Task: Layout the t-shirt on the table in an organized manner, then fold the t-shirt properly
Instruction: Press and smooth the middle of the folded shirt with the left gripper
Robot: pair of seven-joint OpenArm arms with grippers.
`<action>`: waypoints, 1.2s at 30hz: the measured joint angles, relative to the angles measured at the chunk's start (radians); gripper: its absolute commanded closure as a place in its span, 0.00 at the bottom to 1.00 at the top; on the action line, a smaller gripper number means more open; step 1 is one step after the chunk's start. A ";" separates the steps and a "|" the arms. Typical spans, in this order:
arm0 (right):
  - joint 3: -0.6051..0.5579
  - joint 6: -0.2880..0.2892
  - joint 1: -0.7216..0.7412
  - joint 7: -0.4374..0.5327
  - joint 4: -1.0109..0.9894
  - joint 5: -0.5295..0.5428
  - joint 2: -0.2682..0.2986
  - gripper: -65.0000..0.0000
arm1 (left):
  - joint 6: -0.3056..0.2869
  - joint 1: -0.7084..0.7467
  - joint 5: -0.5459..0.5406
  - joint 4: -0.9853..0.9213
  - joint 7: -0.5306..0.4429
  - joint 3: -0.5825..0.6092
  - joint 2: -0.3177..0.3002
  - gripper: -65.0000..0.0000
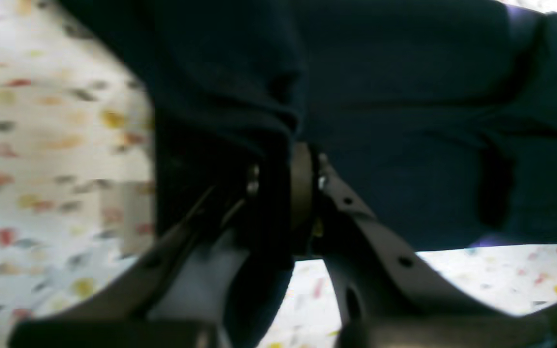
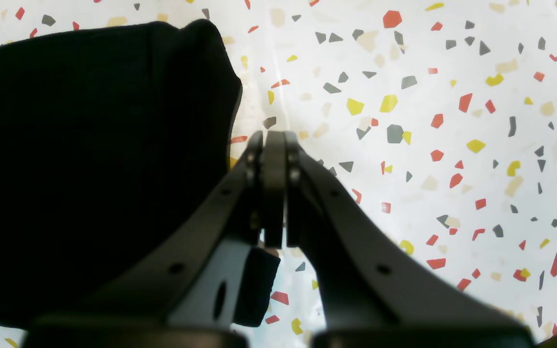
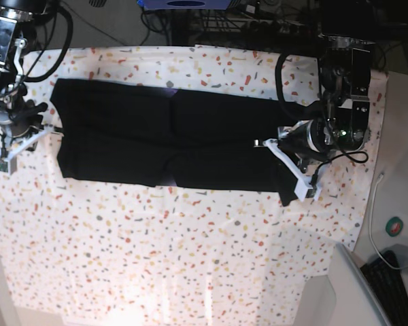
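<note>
The t-shirt (image 1: pixel 404 121) is pinched between the left fingers (image 1: pixel 302 183).

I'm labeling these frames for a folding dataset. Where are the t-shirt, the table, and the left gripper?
t-shirt (image 3: pixel 122 139): base view, flat middle of the black cloth.
table (image 3: pixel 190 231): base view, bare speckled cloth in front of the shirt.
left gripper (image 1: pixel 285 186): left wrist view, between the fingertips, pinching black fabric.

Black t-shirt (image 3: pixel 170 142) folded into a long band across the speckled table (image 3: pixel 190 251), one end lifted
</note>
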 measured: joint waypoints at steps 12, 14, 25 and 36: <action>0.000 0.000 0.000 0.000 0.000 0.000 0.000 1.00 | 0.003 -0.053 0.004 -0.066 0.000 0.208 0.076 1.00; 0.000 0.000 0.000 0.000 0.000 0.000 0.000 1.00 | 0.002 -0.060 0.003 -0.067 -0.001 0.227 0.078 1.00; 0.000 0.000 0.000 0.000 0.000 0.000 0.000 1.00 | 0.003 -0.058 0.003 -0.068 -0.003 0.236 0.109 1.00; 0.000 0.000 0.000 -0.001 0.000 0.000 -0.011 1.00 | 0.003 -0.069 -0.004 -0.105 -0.003 0.236 0.106 1.00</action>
